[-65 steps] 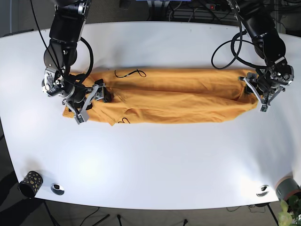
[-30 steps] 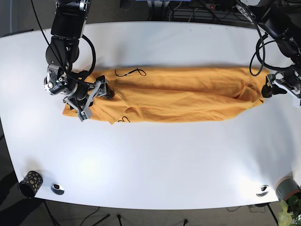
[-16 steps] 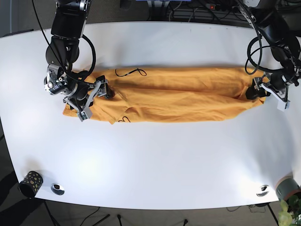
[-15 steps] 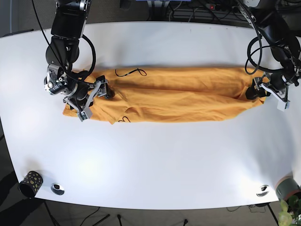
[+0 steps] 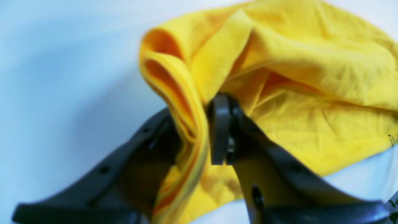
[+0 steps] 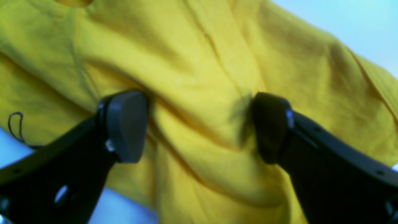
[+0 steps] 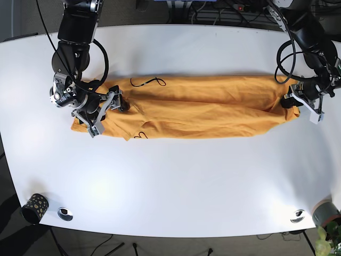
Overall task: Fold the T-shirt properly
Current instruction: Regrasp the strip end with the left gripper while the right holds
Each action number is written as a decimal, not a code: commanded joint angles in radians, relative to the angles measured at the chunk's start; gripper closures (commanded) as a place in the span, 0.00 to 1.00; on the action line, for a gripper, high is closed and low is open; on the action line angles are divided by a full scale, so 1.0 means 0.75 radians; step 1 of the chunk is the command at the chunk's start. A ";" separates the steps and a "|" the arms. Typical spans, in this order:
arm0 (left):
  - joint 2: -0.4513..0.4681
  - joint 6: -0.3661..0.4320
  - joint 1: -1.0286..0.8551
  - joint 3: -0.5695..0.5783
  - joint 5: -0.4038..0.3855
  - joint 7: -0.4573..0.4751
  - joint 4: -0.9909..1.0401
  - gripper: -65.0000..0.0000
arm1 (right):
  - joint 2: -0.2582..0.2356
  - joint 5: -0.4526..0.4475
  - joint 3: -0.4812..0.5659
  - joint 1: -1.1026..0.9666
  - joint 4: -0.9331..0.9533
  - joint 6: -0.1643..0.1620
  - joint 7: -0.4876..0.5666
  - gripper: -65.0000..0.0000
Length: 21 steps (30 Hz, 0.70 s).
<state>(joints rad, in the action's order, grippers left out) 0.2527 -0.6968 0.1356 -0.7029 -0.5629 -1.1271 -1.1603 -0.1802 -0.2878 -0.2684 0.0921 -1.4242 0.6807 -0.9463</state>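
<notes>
My left end effector (image 5: 199, 137) is clamped on the T-shirt (image 7: 197, 106) edge; my right end effector (image 6: 199, 127) straddles cloth, spread apart, pressing the bench (image 7: 176, 181).

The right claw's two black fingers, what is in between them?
In the right wrist view, yellow T-shirt cloth fills the gap between the right gripper's fingers. The jaws stand wide apart, pressed down on the fabric, not pinching it.
</notes>
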 commanded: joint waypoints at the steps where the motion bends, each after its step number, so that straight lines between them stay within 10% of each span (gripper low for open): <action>1: 0.018 -0.002 0.023 0.034 -0.030 0.008 -0.048 0.84 | -0.012 -0.010 -0.005 0.021 -0.021 0.004 0.013 0.24; 21: -0.135 -0.002 -0.110 0.601 -0.026 0.008 -0.835 0.84 | -0.012 -0.010 -0.001 0.021 -0.021 0.004 0.013 0.24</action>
<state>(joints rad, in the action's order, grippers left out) 0.1516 -0.6968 0.0376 -0.2634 -0.5686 -1.1389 -1.7660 -0.1799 -0.2874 -0.2672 0.0921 -1.4242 0.6807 -0.9459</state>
